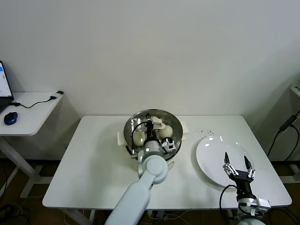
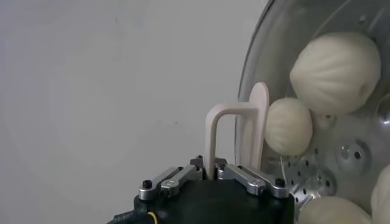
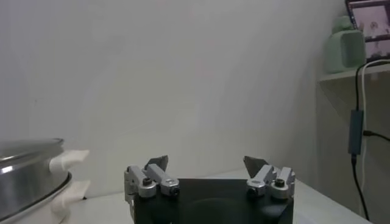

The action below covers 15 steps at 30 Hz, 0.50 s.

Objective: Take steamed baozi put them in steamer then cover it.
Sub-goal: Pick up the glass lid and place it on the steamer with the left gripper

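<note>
Left claw [image 2: 213, 173] on cover [image 2: 259, 131] handle

Left tool [image 1: 157, 136] clamped; right tool [image 1: 238, 165] spread wide

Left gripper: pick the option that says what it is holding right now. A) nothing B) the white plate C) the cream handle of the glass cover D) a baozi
C: in the left wrist view the left gripper is shut on the cover's cream handle, with the baozi lying in the steamer under the glass.
</note>
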{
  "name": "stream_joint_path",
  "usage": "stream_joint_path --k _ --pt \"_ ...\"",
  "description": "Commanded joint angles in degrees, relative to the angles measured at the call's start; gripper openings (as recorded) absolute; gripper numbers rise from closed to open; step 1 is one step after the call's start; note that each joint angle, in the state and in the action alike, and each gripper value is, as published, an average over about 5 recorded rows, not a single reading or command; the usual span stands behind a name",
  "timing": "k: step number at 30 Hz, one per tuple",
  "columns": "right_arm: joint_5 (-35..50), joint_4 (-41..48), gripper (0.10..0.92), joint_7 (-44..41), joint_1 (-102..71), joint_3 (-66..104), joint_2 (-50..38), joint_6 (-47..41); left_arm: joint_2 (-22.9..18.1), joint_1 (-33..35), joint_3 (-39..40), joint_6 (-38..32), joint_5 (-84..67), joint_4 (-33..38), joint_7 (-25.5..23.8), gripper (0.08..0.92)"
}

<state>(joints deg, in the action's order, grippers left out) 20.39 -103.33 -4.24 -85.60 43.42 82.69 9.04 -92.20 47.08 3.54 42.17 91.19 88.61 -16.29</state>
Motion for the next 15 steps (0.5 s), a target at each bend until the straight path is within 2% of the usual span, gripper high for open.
stream_joint_path --k 1,11,15 --pt "-0.03 0.00 0.823 -0.01 -0.07 0.02 0.01 0.05 -2.80 0.30 -0.09 -0.81 -0.08 -0.46 0.02 0.167" --pt "-0.02 -0.03 0.823 -0.02 -0.02 0.07 0.06 0.09 -2.80 1.44 0.64 -2.79 0.22 1.17 1.24 0.168" --pt "-0.01 0.02 0.823 -0.03 -0.04 0.15 0.03 0.10 -2.80 2.92 1.53 -3.80 0.07 4.53 0.93 0.232"
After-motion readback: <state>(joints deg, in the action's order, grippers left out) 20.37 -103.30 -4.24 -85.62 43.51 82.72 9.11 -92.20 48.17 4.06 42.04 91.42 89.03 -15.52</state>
